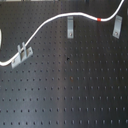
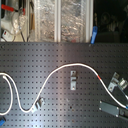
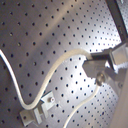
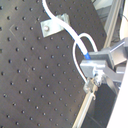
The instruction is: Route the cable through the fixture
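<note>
the metal tool (image 4: 94,75) is clenched on the long thin white cable (image 1: 47,23) with a red band (image 1: 99,19), which winds across the black perforated surface (image 1: 70,90) past three small metal clips (image 1: 70,26).

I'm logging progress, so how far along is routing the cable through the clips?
Roughly early to midway. Done: the cable seems to run through the left clip in the first exterior view. In hand: the gripper appears shut on the cable in the second wrist view. Left: the cable only skims the top of the middle clip and passes the right clip; neither looks threaded.
</note>
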Robot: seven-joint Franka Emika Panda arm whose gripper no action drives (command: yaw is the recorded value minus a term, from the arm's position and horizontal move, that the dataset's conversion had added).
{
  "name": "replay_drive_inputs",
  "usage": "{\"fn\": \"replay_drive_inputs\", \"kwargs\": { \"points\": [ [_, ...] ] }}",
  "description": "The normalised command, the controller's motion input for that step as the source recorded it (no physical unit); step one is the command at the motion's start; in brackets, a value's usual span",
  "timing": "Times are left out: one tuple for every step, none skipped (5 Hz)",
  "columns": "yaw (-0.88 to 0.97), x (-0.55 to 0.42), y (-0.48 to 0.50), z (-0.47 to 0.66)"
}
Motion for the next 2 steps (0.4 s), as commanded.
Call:
{"fn": "replay_drive_inputs", "kwargs": {
  "points": [
    [0.00, -0.398, 0.272, -0.01],
    [0.00, -0.203, 0.161, 0.00]
  ]
}}
